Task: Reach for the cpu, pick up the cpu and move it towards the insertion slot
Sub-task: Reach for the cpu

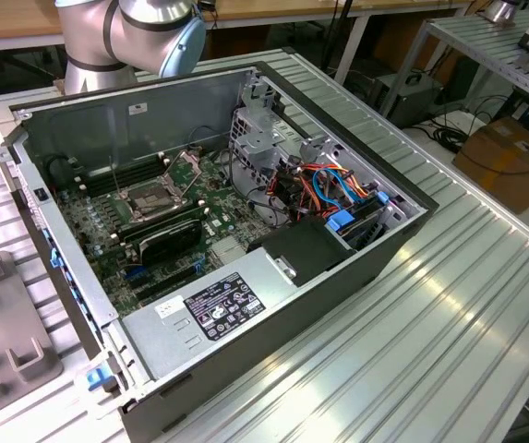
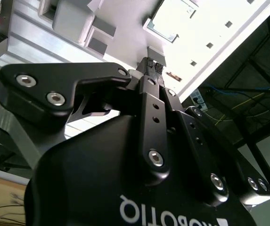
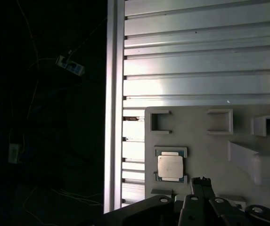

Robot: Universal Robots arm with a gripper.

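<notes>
**Item.** The cpu (image 3: 169, 167) lies flat in a shallow square seat of the grey fixture plate (image 3: 196, 122), and nothing is touching it. The second wrist view shows the same cpu (image 2: 171, 20) in that seat.

**Surroundings.** The plate rests on the ribbed aluminium table (image 3: 196, 56), close to the table's edge. In the exterior view the insertion slot (image 1: 149, 197) is well apart from it, on the board inside the open computer case (image 1: 366, 268). Its steel bracket (image 1: 187, 166) is raised.

**Risks, as I judge them.**
- The chip is thin and sits low in its seat, so little of its edge is free. A grip placed off-centre could tilt it or let it slip.
- Fingers brought down closed would press on its top face instead of straddling it.
- A chip carried crooked could foul the socket frame or the case walls.

**Gripper.** My gripper (image 3: 201, 181) hangs just beside the cpu, over the plate. In both wrist views its tips are pressed together, with nothing between them. I cannot read how high it is above the plate. The second wrist view gives the same finding for the gripper (image 2: 153, 65).
</notes>
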